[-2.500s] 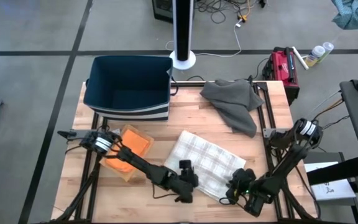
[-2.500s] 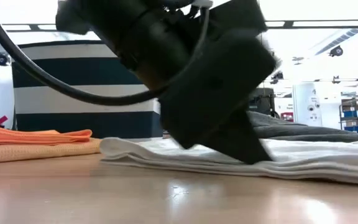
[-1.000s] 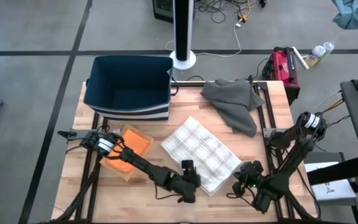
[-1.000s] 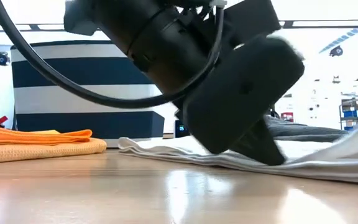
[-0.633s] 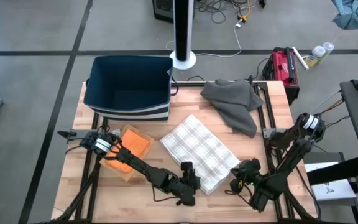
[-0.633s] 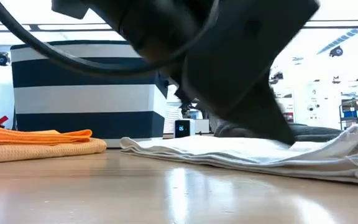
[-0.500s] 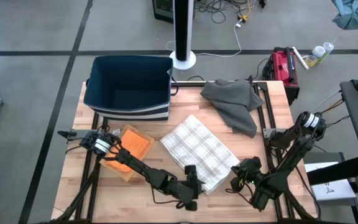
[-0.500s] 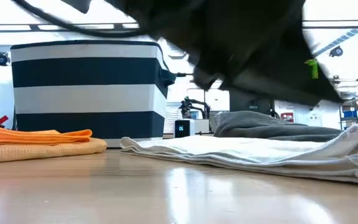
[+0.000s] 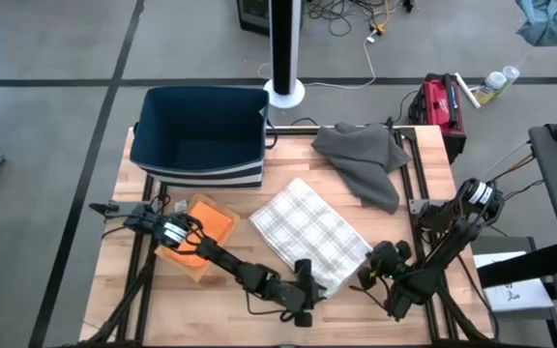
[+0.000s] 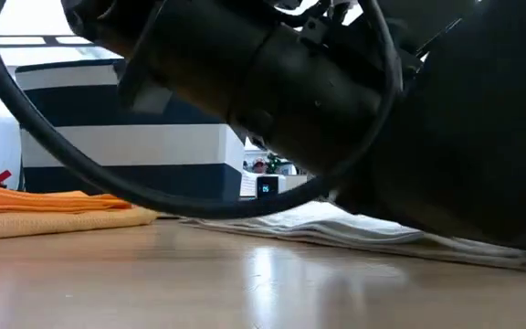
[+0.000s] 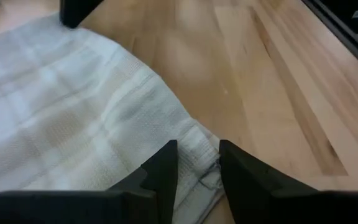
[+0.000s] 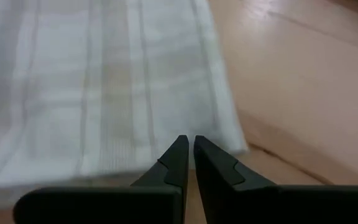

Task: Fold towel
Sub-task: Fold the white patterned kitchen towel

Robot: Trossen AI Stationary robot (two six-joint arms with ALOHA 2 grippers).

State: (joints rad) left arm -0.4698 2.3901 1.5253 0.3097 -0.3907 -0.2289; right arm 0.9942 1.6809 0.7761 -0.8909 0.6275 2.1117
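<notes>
The white checked towel [image 9: 307,230] lies folded flat at mid-table. My left gripper [image 9: 314,287] is low at its near corner. In the left wrist view it [image 11: 197,163] is open, a finger on each side of the layered corner [image 11: 199,155]. My right gripper [image 9: 367,274] is at the towel's right corner. In its own view it [image 12: 188,144] is shut, tips over the towel's edge [image 12: 222,134]. The left arm fills most of the low view, with the towel [image 10: 336,224] lying behind it. My left gripper straddles the towel's near corner [image 11: 199,155], coming in at a shallow slant from the left. I cannot tell whether its fingers touch the cloth, which lies on the table. My right gripper points its shut tips down at the towel's edge [image 12: 222,134]. Whether they touch it cannot be told.
A navy and white striped bin [image 9: 201,135] stands at the far left. A folded orange cloth [image 9: 201,232] lies at the left and a crumpled grey cloth [image 9: 366,159] at the far right. Bare wood [image 9: 211,309] runs along the near edge.
My left gripper has moved right along the near edge, tipping down onto the towel's near corner. My right gripper has gone toward the far side and slightly toward the towel. The towel's right end, raised a second ago in the low view, now lies lower.
</notes>
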